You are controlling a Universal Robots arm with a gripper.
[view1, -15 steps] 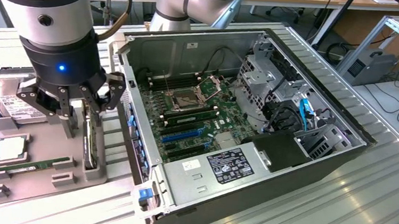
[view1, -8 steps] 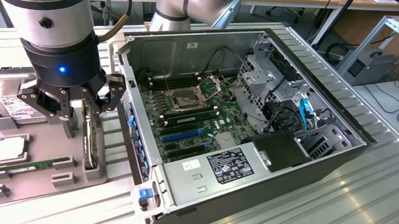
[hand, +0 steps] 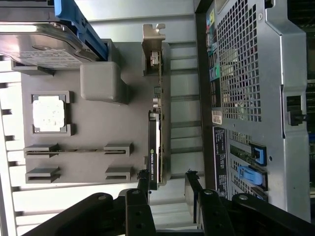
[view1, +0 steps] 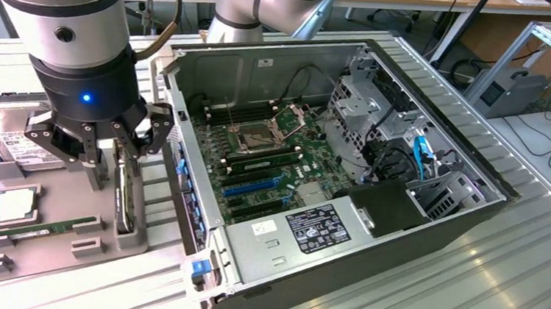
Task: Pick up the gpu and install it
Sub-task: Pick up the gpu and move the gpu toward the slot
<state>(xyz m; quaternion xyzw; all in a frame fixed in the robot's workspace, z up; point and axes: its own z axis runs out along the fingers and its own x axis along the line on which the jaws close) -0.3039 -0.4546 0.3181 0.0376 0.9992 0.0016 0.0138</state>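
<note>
The gpu [view1: 127, 200] stands on its long edge in a slot of the grey holder tray [view1: 51, 259], beside the open computer case [view1: 353, 168]. In the wrist view the gpu [hand: 154, 147] appears edge-on, black with its silver end bracket [hand: 153, 37] at the far end. My gripper [view1: 107, 171] hangs low over the card, open. In the wrist view the gripper [hand: 167, 184] straddles the card's near end, one finger [hand: 143, 183] close against the card and the other finger [hand: 191, 184] well apart from it.
On the same tray lie a silver hard drive [view1: 11, 137], a CPU [view1: 15, 204] and a green RAM stick [view1: 38, 229]. The case's rear wall [hand: 246, 73] stands right beside the tray. The motherboard [view1: 260, 157] lies exposed inside the case.
</note>
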